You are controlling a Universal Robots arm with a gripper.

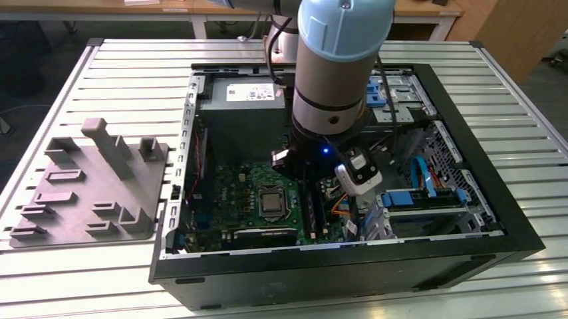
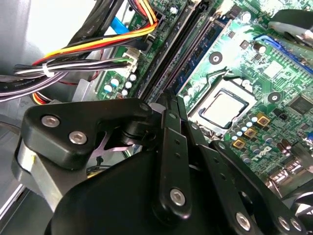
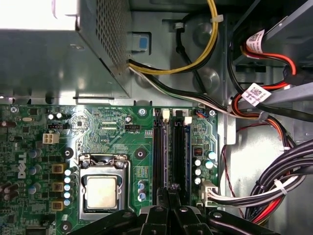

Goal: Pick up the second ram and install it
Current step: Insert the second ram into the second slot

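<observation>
In the middle of the exterior view the arm (image 1: 342, 66) reaches down into the open computer case (image 1: 497, 249). The case lies on a slatted metal table (image 1: 133, 66), and a grey moulded fixture (image 1: 98, 186) sits at the left of the frame.

In both wrist views we see the gripper (image 2: 172, 102) low over the green motherboard (image 2: 274, 73), with its black fingers at one end of the long black memory slots (image 3: 159, 152). The jaws are narrow, nearly closed on each other; we cannot tell if they pinch something.

The second ram (image 2: 203, 46) is a thin blue board with a row of small dark chips. It stands on its edge in the slots, on the side toward the silver processor (image 2: 222, 105), and it runs straight away from the fingertips. On the other side of the slots, bundled cables (image 2: 83, 49) pass close by.
</observation>
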